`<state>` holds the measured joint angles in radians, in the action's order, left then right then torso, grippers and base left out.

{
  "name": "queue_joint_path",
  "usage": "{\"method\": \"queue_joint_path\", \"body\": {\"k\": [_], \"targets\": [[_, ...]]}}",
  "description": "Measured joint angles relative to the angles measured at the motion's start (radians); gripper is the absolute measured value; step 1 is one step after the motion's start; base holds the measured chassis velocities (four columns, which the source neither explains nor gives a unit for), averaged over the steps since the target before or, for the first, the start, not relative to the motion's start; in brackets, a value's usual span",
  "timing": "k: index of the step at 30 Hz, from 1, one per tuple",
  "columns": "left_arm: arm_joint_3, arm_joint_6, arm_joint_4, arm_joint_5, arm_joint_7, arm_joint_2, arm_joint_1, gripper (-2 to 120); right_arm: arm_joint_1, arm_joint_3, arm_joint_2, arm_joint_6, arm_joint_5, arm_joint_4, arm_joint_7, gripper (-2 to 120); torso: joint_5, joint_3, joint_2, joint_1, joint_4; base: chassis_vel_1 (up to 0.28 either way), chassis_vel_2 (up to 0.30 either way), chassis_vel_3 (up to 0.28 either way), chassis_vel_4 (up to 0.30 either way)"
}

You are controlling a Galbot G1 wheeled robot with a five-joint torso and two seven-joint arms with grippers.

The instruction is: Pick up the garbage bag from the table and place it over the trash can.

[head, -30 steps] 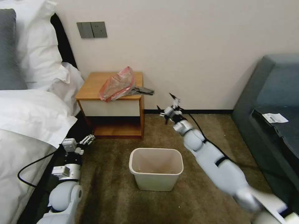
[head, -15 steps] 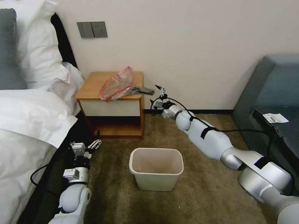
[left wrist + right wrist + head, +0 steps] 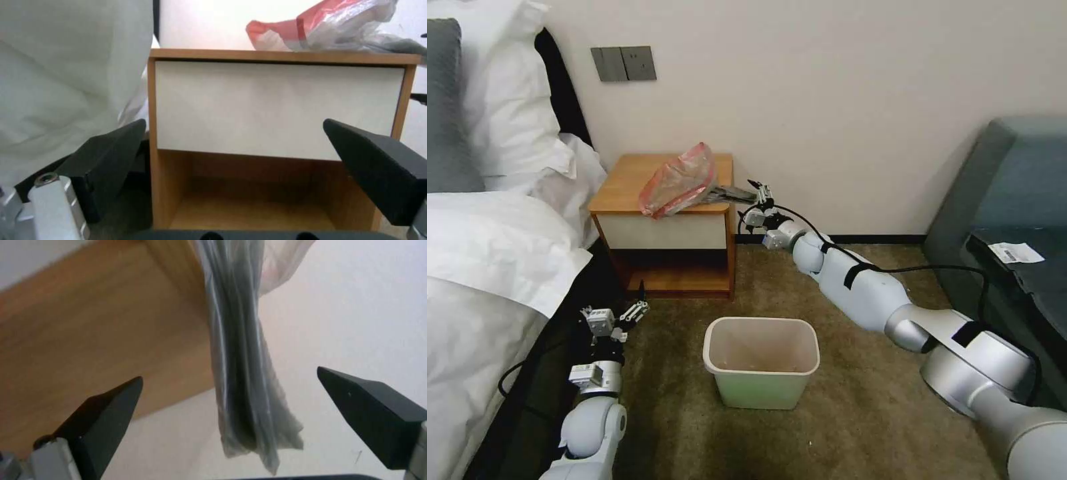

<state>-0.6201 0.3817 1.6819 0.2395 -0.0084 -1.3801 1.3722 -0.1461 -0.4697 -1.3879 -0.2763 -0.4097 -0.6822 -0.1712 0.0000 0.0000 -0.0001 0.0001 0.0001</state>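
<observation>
The garbage bag (image 3: 679,180), crinkly clear plastic with a red band, lies on the table (image 3: 627,181), its grey tail (image 3: 735,194) sticking out past the table's right edge. My right gripper (image 3: 754,201) is open just right of that tail. In the right wrist view the bunched grey tail (image 3: 247,383) of the garbage bag hangs between the spread fingers, touching neither. My left gripper (image 3: 630,301) is open, low by the bed, facing the table's white drawer front (image 3: 276,106). The trash can (image 3: 760,360) stands on the carpet before the table.
A bed with white sheets (image 3: 487,253) borders the left side. A dark teal sofa (image 3: 1014,227) stands at the right, with a paper slip (image 3: 1015,253) on it. The wall (image 3: 840,100) is close behind the table. Brown carpet (image 3: 854,413) surrounds the trash can.
My right arm has reached farther left, bringing its open gripper to the bag's grey tail. The left gripper has shifted slightly right and lower.
</observation>
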Motion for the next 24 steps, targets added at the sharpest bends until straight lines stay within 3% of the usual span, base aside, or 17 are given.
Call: {"method": "queue_joint_path", "body": {"k": [6, 10, 24], "targets": [[0.0, 0.005, -0.002, -0.009, -0.001, -0.006, 0.002, 99, 0.006, 0.015, -0.015, -0.006, -0.011, 0.03, 0.0, 99, 0.0, 0.0, 0.0, 0.0, -0.0001, 0.0, 0.0, 0.0, 0.0], [0.003, 0.007, -0.008, -0.013, -0.003, -0.009, 0.0, 99, 0.007, 0.023, -0.019, -0.007, -0.016, 0.039, -0.009, 89, 0.0, 0.0, 0.0, 0.0, -0.0002, 0.0, 0.0, 0.0, 0.0], [0.012, 0.012, -0.029, -0.022, -0.009, -0.013, -0.004, 99, -0.013, 0.008, -0.008, 0.011, -0.021, -0.008, -0.026, 37, 0.0001, 0.0, 0.0, 0.0, -0.0002, 0.0, 0.0, 0.0, 0.0]]}}
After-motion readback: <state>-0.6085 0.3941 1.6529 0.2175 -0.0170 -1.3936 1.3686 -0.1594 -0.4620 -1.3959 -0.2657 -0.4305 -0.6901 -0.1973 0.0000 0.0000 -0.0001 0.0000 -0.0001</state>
